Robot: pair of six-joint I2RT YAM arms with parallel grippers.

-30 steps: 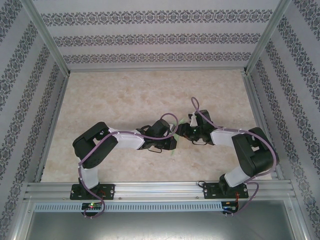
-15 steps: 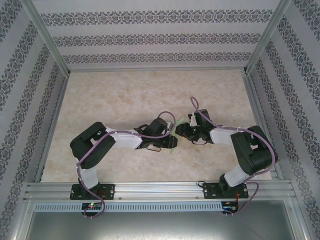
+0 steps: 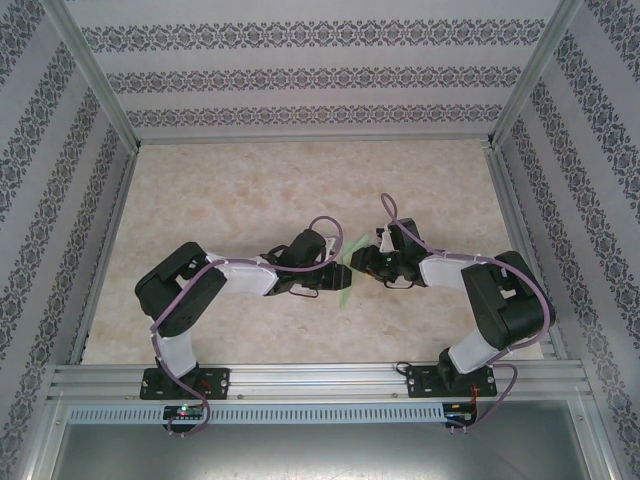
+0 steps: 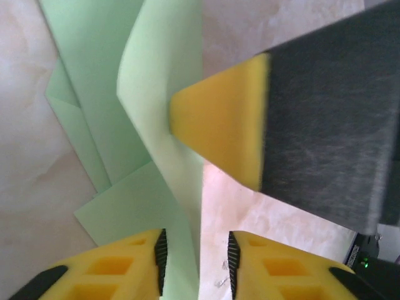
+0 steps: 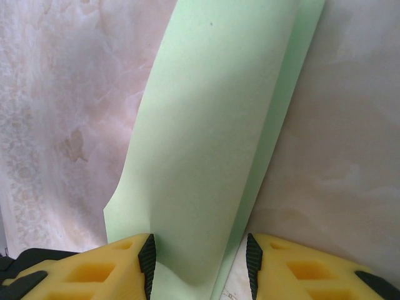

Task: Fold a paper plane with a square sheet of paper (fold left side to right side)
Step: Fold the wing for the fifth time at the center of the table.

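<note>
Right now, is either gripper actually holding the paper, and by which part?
Left gripper: no, jaws apart around a raised flap of the paper. Right gripper: the folded strip spans its fingers; grip cannot be told.

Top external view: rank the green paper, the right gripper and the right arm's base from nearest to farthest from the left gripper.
1. Green paper: at the left gripper tips.
2. Right gripper: just across the paper.
3. Right arm's base: near edge, far right.
</note>
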